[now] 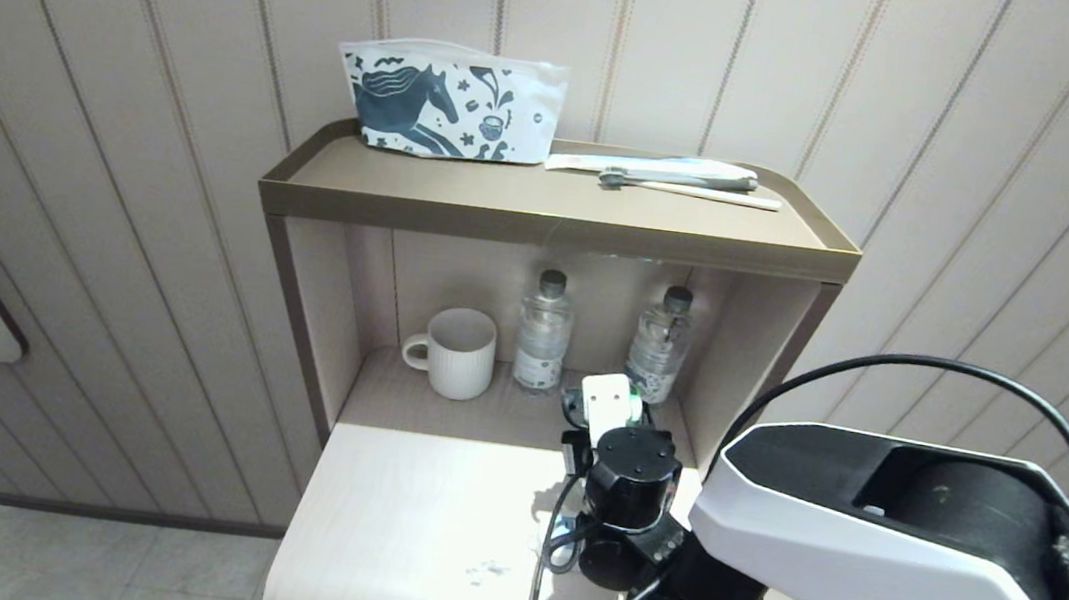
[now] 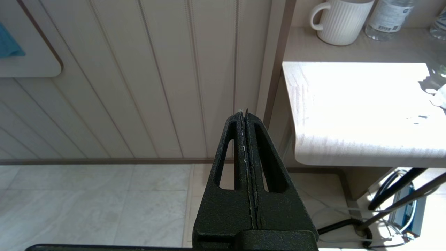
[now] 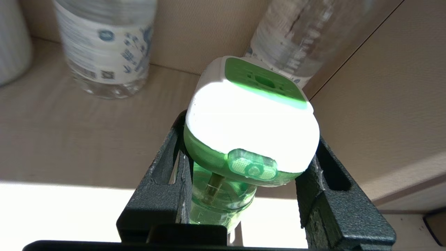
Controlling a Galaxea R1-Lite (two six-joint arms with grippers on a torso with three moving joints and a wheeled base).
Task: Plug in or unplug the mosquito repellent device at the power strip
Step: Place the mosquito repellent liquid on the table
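My right gripper [image 3: 251, 134] is shut on the mosquito repellent device [image 3: 251, 122], one finger on each side of its white-and-green head. The clear green bottle [image 3: 216, 198] hangs below, between the fingers. In the head view the device [image 1: 611, 399] is held off the table at the mouth of the niche, just in front of the right water bottle [image 1: 657, 354]. Its prongs are hidden. The power strip is partly in view. My left gripper [image 2: 245, 113] is shut and empty, parked low beside the table's left edge, over the floor.
A white ribbed mug [image 1: 458, 352] and a second water bottle [image 1: 543, 336] stand at the back of the niche. The niche's right wall [image 1: 739, 364] is close to the device. A printed pouch [image 1: 451, 104] and a toothbrush [image 1: 678, 188] lie on the top shelf. Cables [image 2: 383, 195] run under the table [image 1: 409, 517].
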